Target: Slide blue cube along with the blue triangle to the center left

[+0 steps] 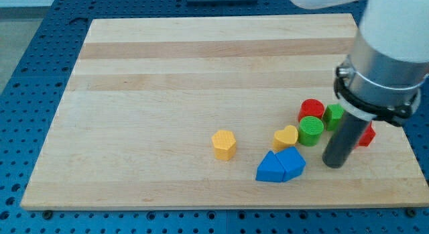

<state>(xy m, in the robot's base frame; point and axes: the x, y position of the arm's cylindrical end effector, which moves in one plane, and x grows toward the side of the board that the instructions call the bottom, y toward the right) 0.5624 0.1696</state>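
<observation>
The blue triangle [269,168] and the blue cube [292,161] lie touching each other near the view's bottom, right of centre, on the wooden board [167,80]. My tip [333,165] rests on the board just to the right of the blue cube, with a small gap between them. The rod rises into the arm's white and grey body at the view's upper right.
A yellow heart [285,137] sits just above the blue pair. A yellow hexagon [224,144] lies to their left. A green cylinder [310,130], a red cylinder [311,109], a green block [333,117] and a red block [366,135] cluster by the rod.
</observation>
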